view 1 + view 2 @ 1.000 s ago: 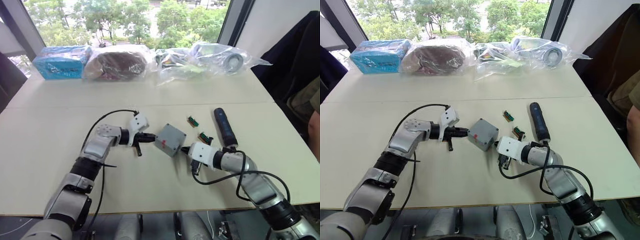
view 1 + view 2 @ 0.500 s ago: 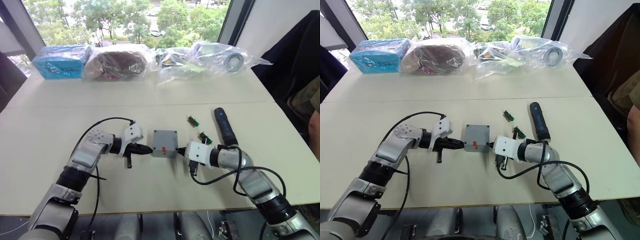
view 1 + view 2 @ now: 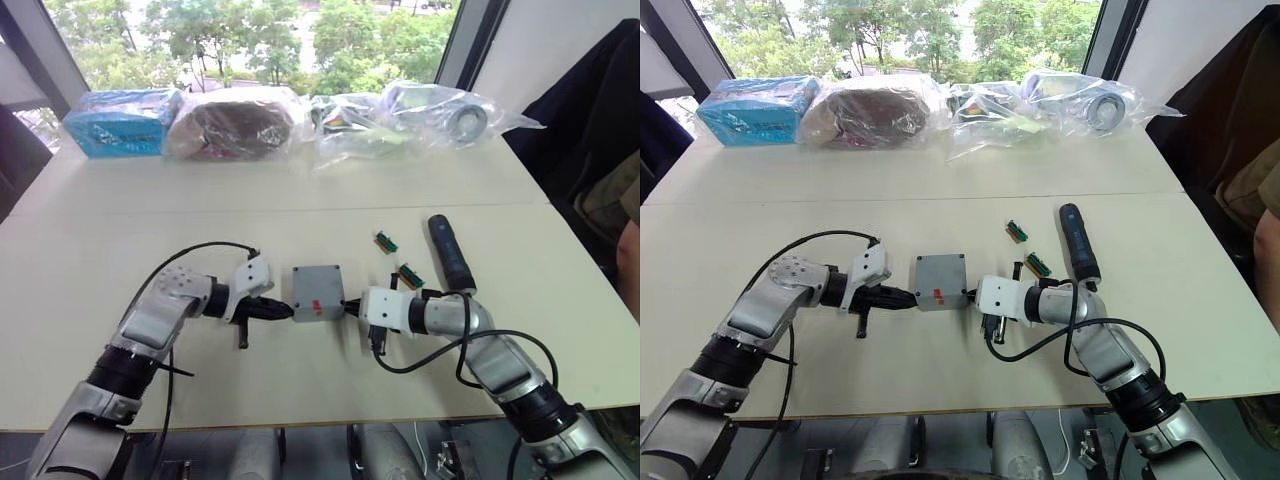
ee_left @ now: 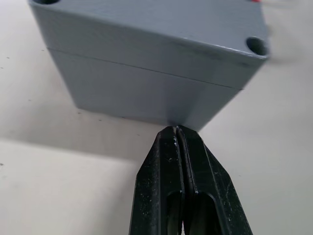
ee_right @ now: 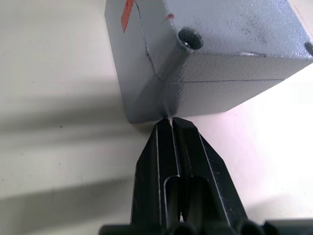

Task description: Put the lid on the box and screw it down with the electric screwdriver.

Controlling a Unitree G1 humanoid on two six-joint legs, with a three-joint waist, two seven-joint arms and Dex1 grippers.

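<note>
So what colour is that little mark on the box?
Red, on the grey box; clearest in the right wrist view.

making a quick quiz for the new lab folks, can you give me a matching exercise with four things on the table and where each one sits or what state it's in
Things:
1. box
2. electric screwdriver
3. left end effector
4. blue package

States or places:
A. lies on the table, untouched, beyond the right arm
B. at the far edge of the table by the window
C. lid on, sitting between the two end effectors
D. fingers shut, tip against the box's side

Pairs: 1-C, 2-A, 3-D, 4-B
</note>
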